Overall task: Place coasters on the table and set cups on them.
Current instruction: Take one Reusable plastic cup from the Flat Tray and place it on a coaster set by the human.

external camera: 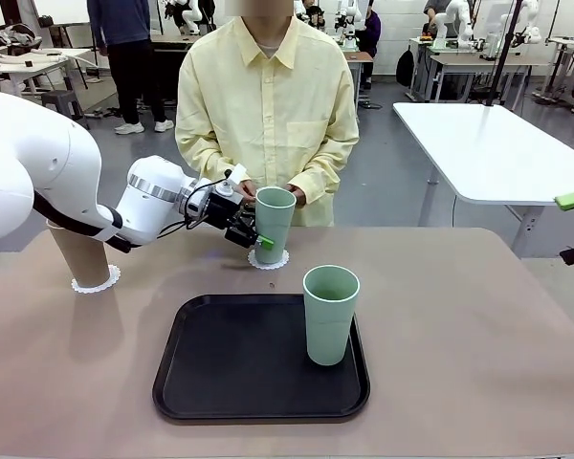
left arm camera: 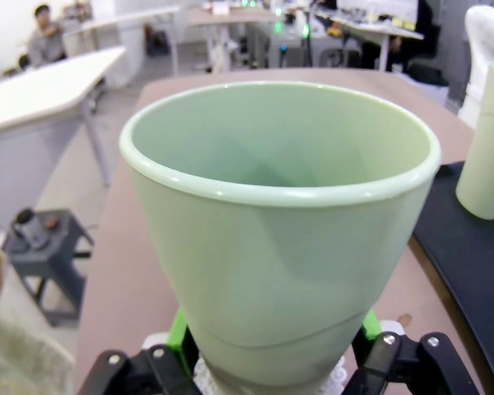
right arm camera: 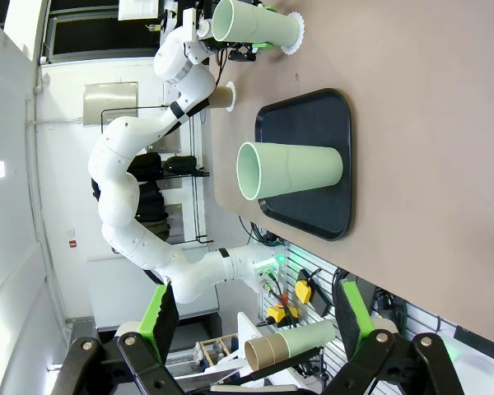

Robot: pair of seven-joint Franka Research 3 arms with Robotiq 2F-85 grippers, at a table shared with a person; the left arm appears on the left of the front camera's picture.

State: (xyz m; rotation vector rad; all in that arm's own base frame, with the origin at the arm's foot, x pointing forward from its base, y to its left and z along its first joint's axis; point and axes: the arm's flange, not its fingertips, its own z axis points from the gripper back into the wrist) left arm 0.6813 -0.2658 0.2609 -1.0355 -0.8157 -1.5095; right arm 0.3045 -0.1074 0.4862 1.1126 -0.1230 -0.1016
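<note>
A black tray (external camera: 220, 382) is lying on the near middle of the table (external camera: 459, 335). The near green cup (external camera: 330, 316) is standing upright on the tray's right part, directly on the black surface.

At the right edge of the scene the right gripper (right arm camera: 253, 300) is hanging with its jaws wide apart and nothing between them.

Farther back on the left, the brown cup (external camera: 81, 256) is sitting on the left coaster (external camera: 107, 280). The white left arm is crossing in front of the cup and hiding its top.

At the far middle, the far green cup (external camera: 274, 225) is standing upright on the far coaster (external camera: 268, 260), whose lacy edge is showing around the cup's base. The left gripper (external camera: 258, 237) is reaching in from the left and flanking the lower part of this cup. Its green pads (left arm camera: 181, 333) are sitting on either side of the cup wall. It cannot be told whether they are pressing the cup or standing just off it.

Beyond the table's far edge a person in a pale yellow shirt (external camera: 268, 105) is standing, with both hands just behind the far green cup.
</note>
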